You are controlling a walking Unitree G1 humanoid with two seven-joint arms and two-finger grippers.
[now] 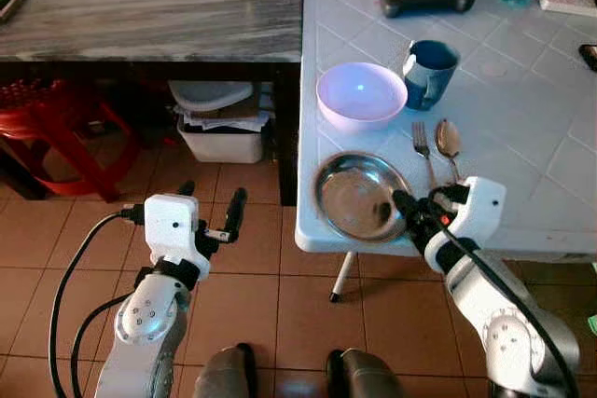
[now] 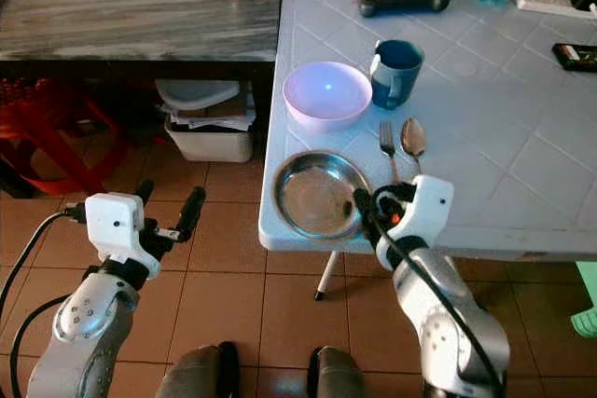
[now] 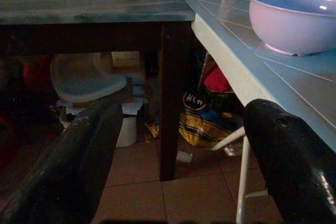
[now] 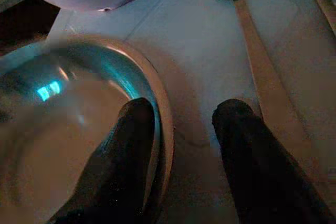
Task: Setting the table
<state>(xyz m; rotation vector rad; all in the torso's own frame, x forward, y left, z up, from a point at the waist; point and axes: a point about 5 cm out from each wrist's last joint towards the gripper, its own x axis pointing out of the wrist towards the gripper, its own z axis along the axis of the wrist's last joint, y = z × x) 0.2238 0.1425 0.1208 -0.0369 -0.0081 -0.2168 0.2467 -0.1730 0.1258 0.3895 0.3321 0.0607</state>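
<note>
At the near left corner of the white tiled plastic table (image 1: 522, 137), my right end effector (image 1: 408, 214) straddles the rim of the round stainless steel plate (image 1: 354, 195): one black finger (image 4: 123, 156) lies inside the dish, the other (image 4: 252, 150) on the table just outside it, so the fingers are apart with the rim between them, not pinched. My right forearm rises from the floor side at about five o'clock of the plate, with the wrist over the table's front edge. The plate sits close to that front edge and near the left edge. At twelve o'clock of it stands the pale lilac plastic bowl (image 1: 361, 95); at about one o'clock stands the dark teal handled mug (image 1: 429, 72). The steel fork (image 1: 423, 148) and steel spoon (image 1: 449, 144) lie side by side at two o'clock of the plate, the fork's handle just beside my outer finger. Open tabletop stretches away at three o'clock. My left end effector (image 1: 210, 210) hangs over the terracotta tiled floor (image 1: 270, 277), left of the table edge, fingers apart and holding nothing, pointed toward the dark grey-topped wooden table (image 1: 149, 16).
</note>
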